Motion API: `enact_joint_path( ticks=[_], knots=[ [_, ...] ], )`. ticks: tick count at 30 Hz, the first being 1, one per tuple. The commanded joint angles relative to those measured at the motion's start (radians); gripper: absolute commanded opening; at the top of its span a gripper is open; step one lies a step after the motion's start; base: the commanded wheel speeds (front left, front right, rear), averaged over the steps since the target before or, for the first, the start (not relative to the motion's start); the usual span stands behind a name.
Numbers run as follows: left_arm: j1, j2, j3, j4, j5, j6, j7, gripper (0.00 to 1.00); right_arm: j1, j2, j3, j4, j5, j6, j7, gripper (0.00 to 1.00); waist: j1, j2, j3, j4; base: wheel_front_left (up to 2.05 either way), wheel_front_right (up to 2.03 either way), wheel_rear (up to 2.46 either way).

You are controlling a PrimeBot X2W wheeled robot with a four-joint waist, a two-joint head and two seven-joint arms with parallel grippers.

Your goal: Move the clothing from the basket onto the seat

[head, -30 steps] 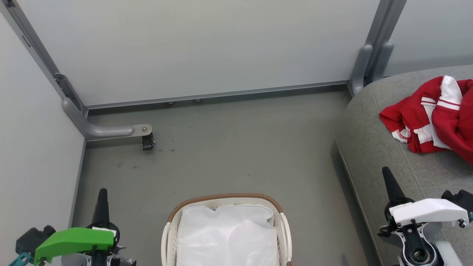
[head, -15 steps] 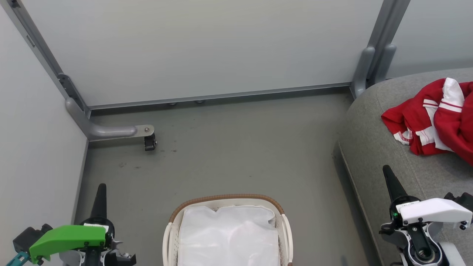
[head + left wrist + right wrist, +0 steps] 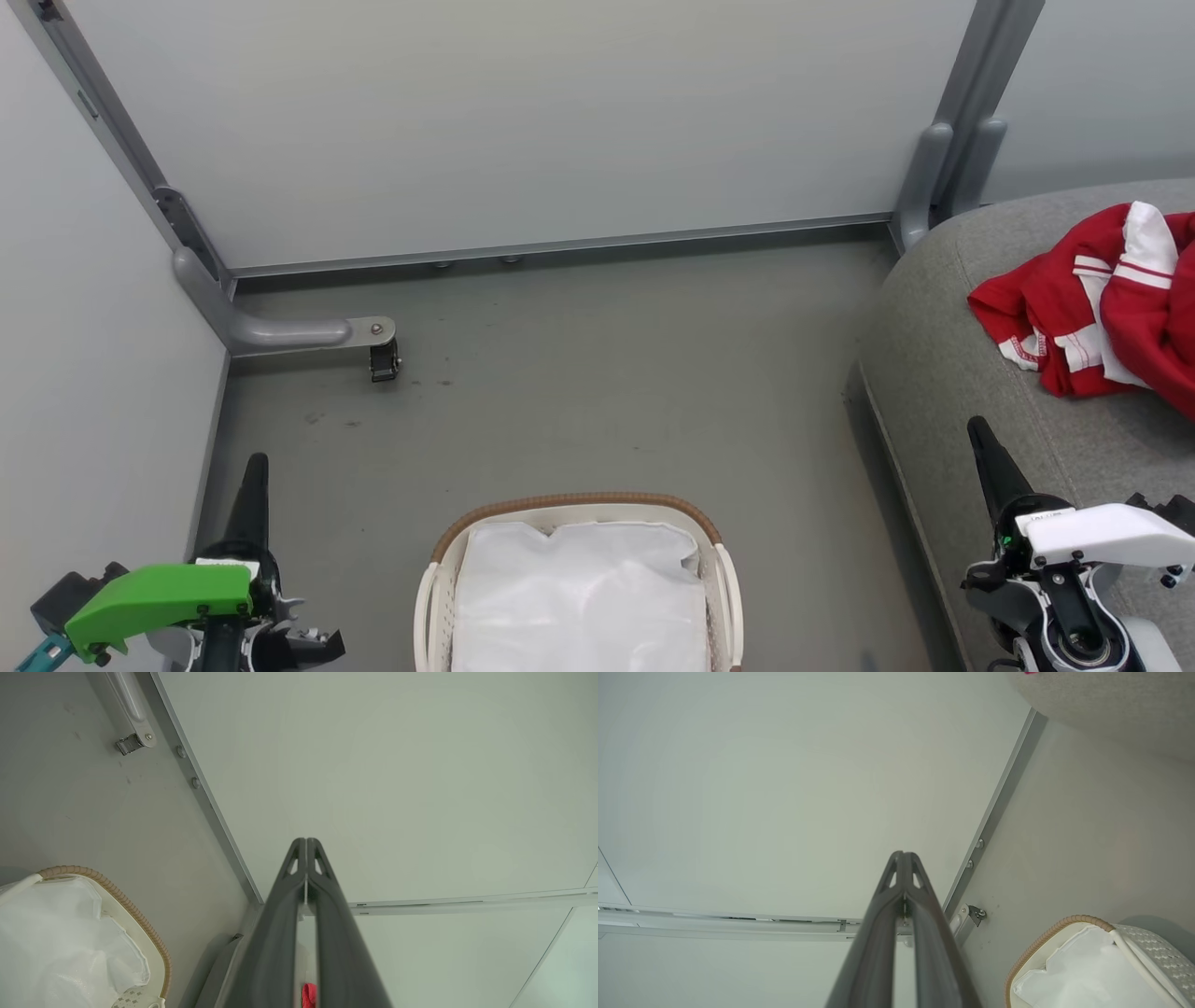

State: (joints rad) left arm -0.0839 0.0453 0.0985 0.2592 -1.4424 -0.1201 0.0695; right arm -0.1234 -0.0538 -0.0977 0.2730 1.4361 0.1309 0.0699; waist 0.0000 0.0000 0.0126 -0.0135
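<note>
Grey fabric seat [image 3: 952, 373], right of basket [image 3: 569, 502]: same spot vs basket as a sec ago. Whole view drifted a bit, so head moved, not the stuff. Red clothing [image 3: 1055, 317] on seat, well right of basket: heap unchanged, crumpled, white stripes + trim showing, runs off frame. Basket holds just white liner [image 3: 579, 597], no red. Looks done imo. Left claw [image 3: 258, 462] left of basket, right claw [image 3: 976, 427] right of it. Both pressed together, holding nothing, rose a touch, prob parking.

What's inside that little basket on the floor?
A rumpled white cloth liner fills the basket, with nothing lying on top. Anything beneath the liner is covered.
</note>
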Motion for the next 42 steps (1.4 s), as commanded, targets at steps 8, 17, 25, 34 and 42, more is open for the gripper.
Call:
enact_joint_path(
  ticks=[8, 17, 25, 34, 42],
  knots=[
    [-0.024, 0.008, 0.01, -0.01, -0.071, -0.008, 0.019, 0.0, 0.013, 0.0, -0.01, -0.017, 0.073, 0.0, 0.019, 0.0, 0.0, 0.0, -0.003, 0.005, 0.0, 0.0, 0.0],
    [-0.03, 0.008, 0.015, -0.013, -0.128, -0.012, 0.035, 0.0, 0.018, 0.001, -0.015, -0.025, 0.134, 0.0, 0.036, 0.0, 0.0, 0.0, -0.007, 0.009, 0.0, 0.0, 0.0],
    [-0.031, 0.008, 0.018, -0.016, -0.174, -0.014, 0.049, 0.0, 0.021, 0.003, -0.019, -0.032, 0.181, 0.0, 0.048, 0.0, 0.0, 0.0, -0.01, 0.014, 0.0, 0.0, 0.0],
    [-0.03, 0.008, 0.017, -0.015, -0.172, -0.013, 0.048, 0.0, 0.021, 0.003, -0.019, -0.031, 0.178, 0.0, 0.048, 0.0, 0.0, 0.0, -0.01, 0.014, 0.0, 0.0, 0.0],
    [-0.03, 0.008, 0.017, -0.015, -0.172, -0.013, 0.048, 0.0, 0.021, 0.003, -0.019, -0.031, 0.178, 0.0, 0.048, 0.0, 0.0, 0.0, -0.01, 0.014, 0.0, 0.0, 0.0]
  ],
)
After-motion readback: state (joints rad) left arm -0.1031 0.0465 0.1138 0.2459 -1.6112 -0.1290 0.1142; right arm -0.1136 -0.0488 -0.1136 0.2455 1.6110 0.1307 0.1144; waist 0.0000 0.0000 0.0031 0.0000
